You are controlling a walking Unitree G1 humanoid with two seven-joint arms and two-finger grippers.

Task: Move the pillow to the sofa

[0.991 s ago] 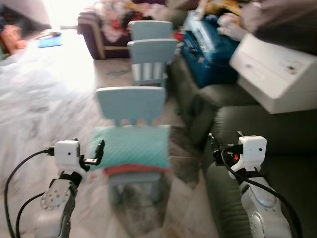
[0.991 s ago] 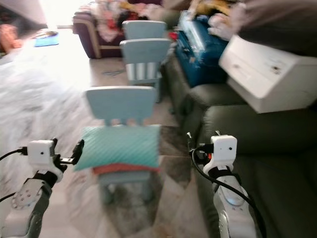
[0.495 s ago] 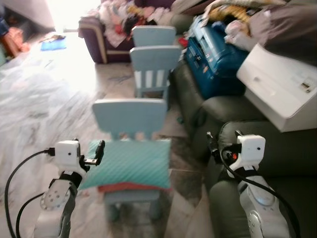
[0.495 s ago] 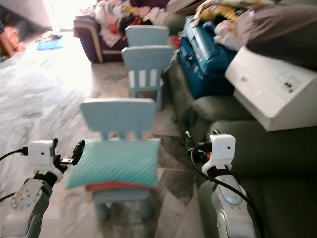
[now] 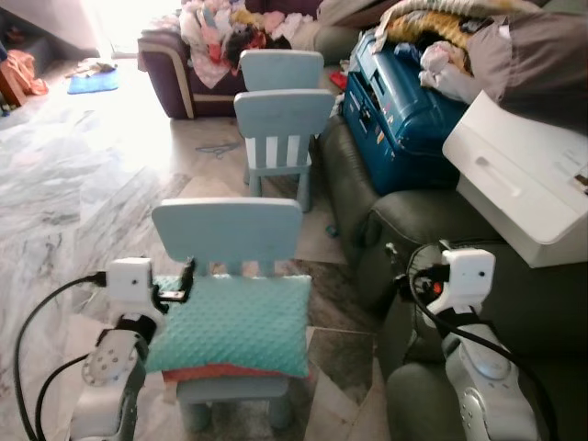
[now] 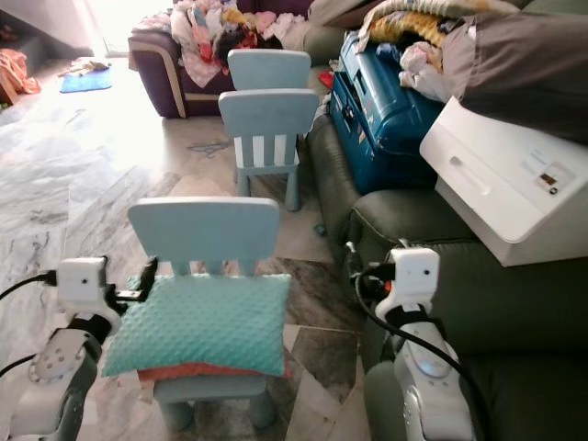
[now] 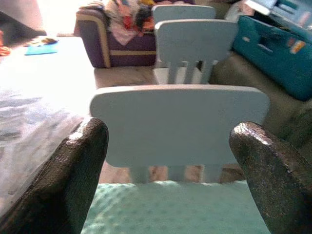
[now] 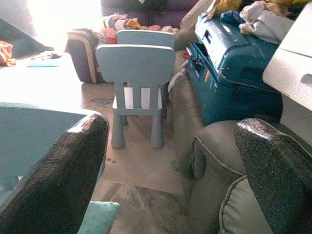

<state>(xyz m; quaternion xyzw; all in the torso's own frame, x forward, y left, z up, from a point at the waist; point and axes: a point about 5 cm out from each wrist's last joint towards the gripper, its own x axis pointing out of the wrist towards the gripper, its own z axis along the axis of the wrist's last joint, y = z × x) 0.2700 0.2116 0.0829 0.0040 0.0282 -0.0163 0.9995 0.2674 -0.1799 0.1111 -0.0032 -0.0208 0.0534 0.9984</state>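
1. Left eye view: pillow (image 5: 234, 324) lay on a small chair (image 5: 228, 233), beside the sofa (image 5: 514, 303).
2. Left gripper (image 5: 182, 280) hovered at the pillow's edge, jaws wide, pointing level ahead over the pillow.
3. Right gripper (image 6: 360, 271) hung over the sofa arm, jaws wide, empty.

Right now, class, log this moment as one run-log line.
pillow: on chair | left gripper: open, beside pillow | right gripper: open, near sofa

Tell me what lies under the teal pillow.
Under the teal pillow an orange-red cushion's edge shows along the front, on the light blue chair. The rest of that cushion and the seat top are covered.
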